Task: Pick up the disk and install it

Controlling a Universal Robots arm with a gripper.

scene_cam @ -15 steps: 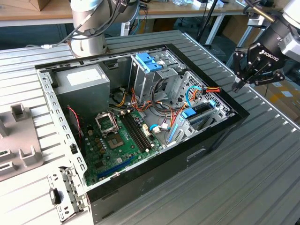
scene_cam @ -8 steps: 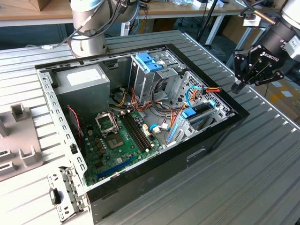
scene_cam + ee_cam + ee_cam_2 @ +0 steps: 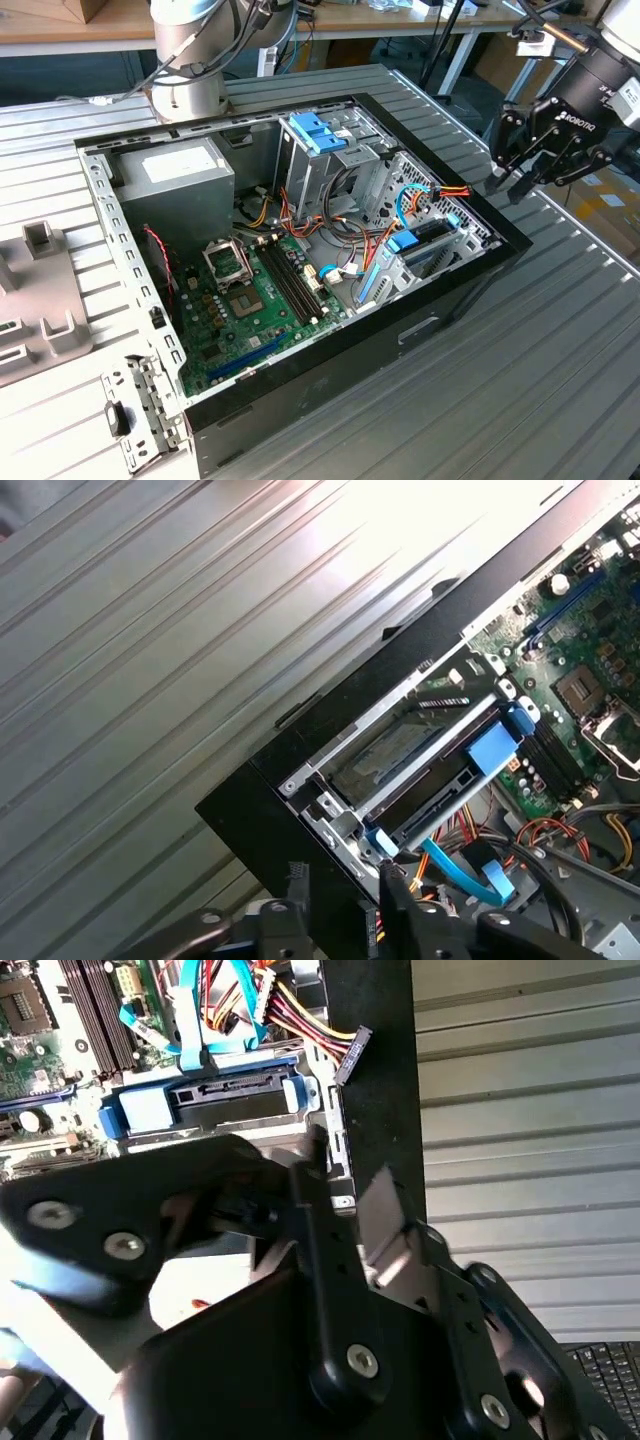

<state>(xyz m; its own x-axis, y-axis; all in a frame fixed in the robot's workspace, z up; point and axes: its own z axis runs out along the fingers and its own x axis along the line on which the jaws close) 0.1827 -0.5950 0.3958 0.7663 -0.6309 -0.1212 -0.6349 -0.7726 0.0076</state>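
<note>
**Disk seated in its bay, gripper off to the side**

The disk sits in the drive bay at the corner of the computer case, its long axis along the case wall. The gripper hangs above and outside that corner, toward the exterior view's right, fingers spread and empty.

Open computer case on the ribbed metal table

The black computer case lies open on the ribbed metal table, its green motherboard bare near the case's front edge, the grey power supply tucked in the far corner toward the exterior view's left, red-and-yellow wires spilling by the case's edge on the exterior view's right, and a wooden workbench stands behind.
</note>
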